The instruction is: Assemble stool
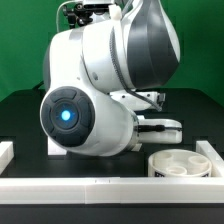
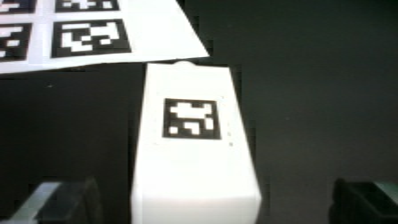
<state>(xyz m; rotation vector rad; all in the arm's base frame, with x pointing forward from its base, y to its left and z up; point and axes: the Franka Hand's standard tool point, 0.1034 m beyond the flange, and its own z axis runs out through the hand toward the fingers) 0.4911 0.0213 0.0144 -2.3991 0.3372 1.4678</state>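
stool leg point(image 2: 192, 130), white, tag face up, lies on the black table point(image 2: 302, 90), one end near the marker board point(image 2: 89, 35). gripper point(image 2: 210, 203) spread wide, fingers point(image 2: 63, 200) flanking the leg, apart from it. seat point(image 1: 178, 163) sits inside the border rails point(image 1: 80, 186), at the corner.

Stool leg point(image 2: 196, 168): one black-and-white square tag, no letters.
Marker board point(image 2: 153, 30): several similar tags.
Readable text: none.

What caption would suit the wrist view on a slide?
Open gripper straddling a tagged white leg that lies near the marker board.
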